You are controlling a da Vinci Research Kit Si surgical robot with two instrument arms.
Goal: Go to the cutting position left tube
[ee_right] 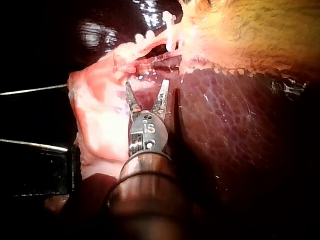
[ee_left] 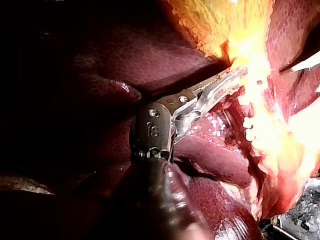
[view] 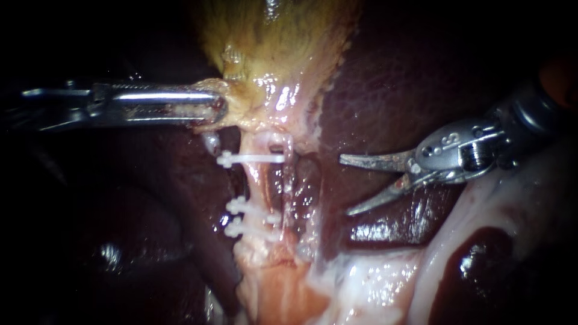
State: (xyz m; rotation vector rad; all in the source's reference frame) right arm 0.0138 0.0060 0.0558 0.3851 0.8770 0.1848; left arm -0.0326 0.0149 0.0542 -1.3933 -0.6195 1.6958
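- My left instrument (view: 218, 111): jaws clamped on the gallbladder (view: 271, 54) neck.
- My right instrument (view: 345, 185): jaws spread over the liver (view: 373, 90), near the tubes but apart from them.
- Left tube (view: 257, 183): three clips (view: 250, 158) on it, with a bare stretch between the upper clip and the lower two.

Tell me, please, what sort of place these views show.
Probably a surgical practice bench, seen close up: a dark red liver and yellowish gallbladder, white clips across a tube, the left instrument gripping the gallbladder, the right instrument open-jawed.
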